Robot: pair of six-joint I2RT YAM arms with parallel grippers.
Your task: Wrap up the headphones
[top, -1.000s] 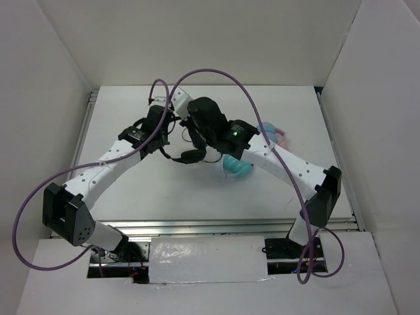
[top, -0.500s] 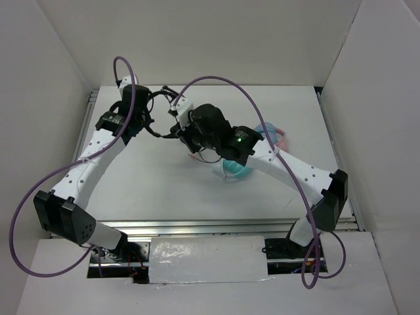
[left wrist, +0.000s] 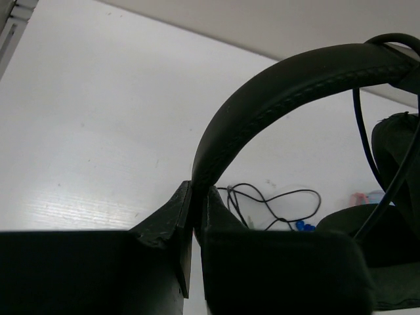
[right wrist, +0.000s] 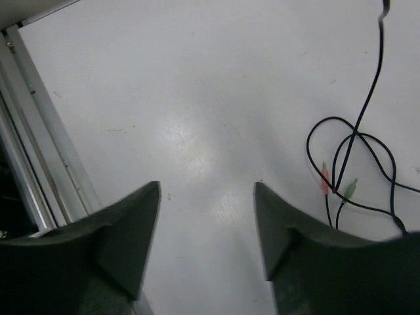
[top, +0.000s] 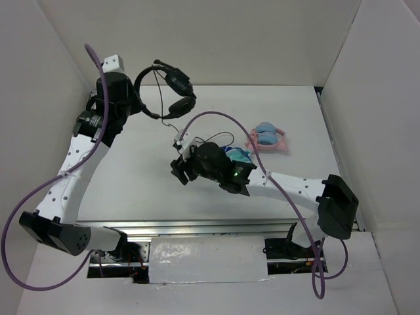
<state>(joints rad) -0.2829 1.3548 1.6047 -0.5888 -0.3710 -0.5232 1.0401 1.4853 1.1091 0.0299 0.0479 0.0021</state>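
The black headphones (top: 178, 83) hang in the air at the back left, held by the headband (left wrist: 275, 98). My left gripper (top: 134, 92) is shut on that headband, its jaws pinching the band near its middle. Both earcups hang to the right of the grip. The thin black cable (top: 216, 140) trails down onto the table and lies in loose loops (right wrist: 354, 164), ending in pink and green plugs (right wrist: 325, 177). My right gripper (top: 182, 169) hovers low over the table's middle, open with nothing between its fingers (right wrist: 207, 190). The cable loops lie to its right.
Teal headphones (top: 237, 157) lie partly under my right arm. Pink-and-blue headphones (top: 268, 138) rest further right. White walls enclose the table on three sides, and a metal rail (right wrist: 33, 164) runs along the near edge.
My left arm has swung up and back to the left, carrying the headphones off the table. My right gripper has opened, let go and dropped toward the near middle.
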